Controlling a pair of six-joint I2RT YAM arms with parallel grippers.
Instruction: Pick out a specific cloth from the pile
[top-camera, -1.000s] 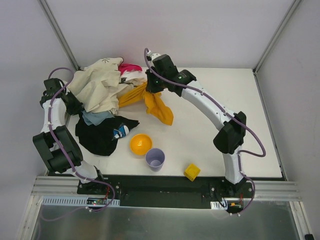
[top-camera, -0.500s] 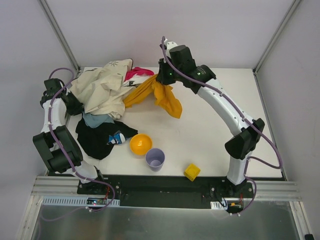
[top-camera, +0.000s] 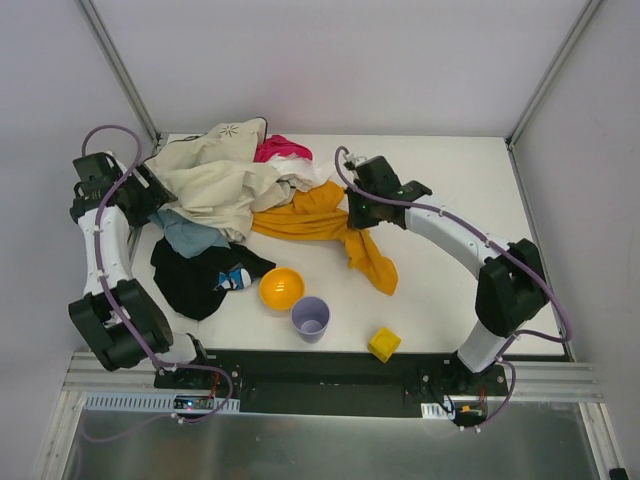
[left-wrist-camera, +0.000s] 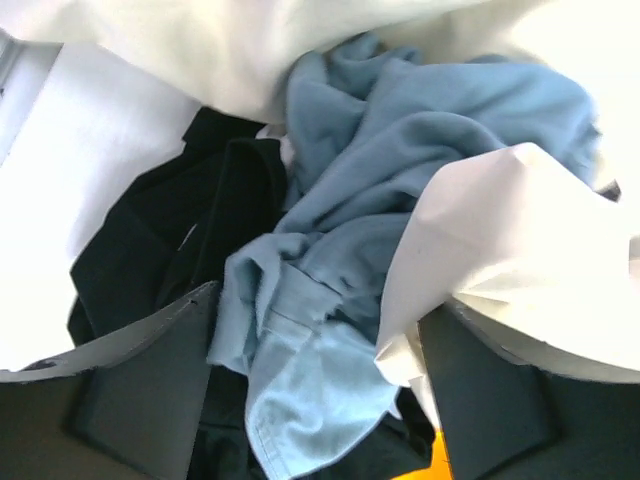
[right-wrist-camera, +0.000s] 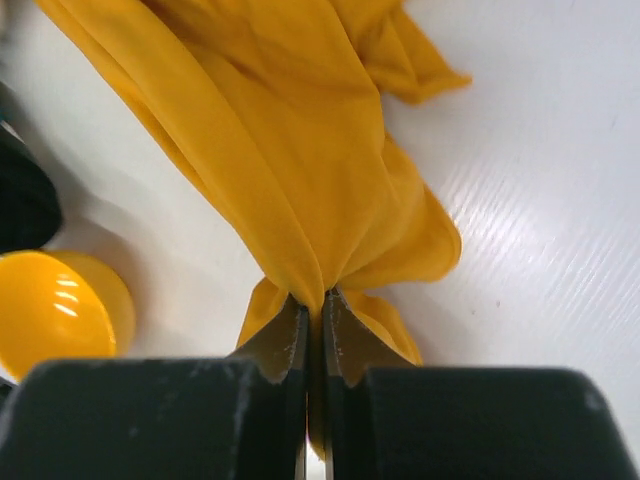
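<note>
The orange-yellow cloth (top-camera: 312, 223) lies stretched out on the white table just right of the pile (top-camera: 215, 185), one end trailing toward the front (top-camera: 376, 268). My right gripper (top-camera: 357, 218) is shut on a bunched fold of the cloth (right-wrist-camera: 290, 150), which fans out from the fingertips (right-wrist-camera: 316, 308). My left gripper (top-camera: 150, 190) sits at the pile's left edge. Its fingers (left-wrist-camera: 150, 380) stand wide apart and open over blue-grey fabric (left-wrist-camera: 400, 170), with cream cloth (left-wrist-camera: 520, 250) draped over the right finger and black fabric (left-wrist-camera: 170, 230) on the left.
An orange bowl (top-camera: 281, 288), a purple cup (top-camera: 310, 318) and a yellow cube (top-camera: 383, 343) stand near the front edge. The bowl (right-wrist-camera: 55, 310) is close to the left of my right gripper. A black garment (top-camera: 195, 275) spreads out in front of the pile.
My right arm has drawn the orange-yellow cloth out of the pile, rightward and toward the front, and lowered it onto the table. My left gripper has opened and shifted slightly back.
</note>
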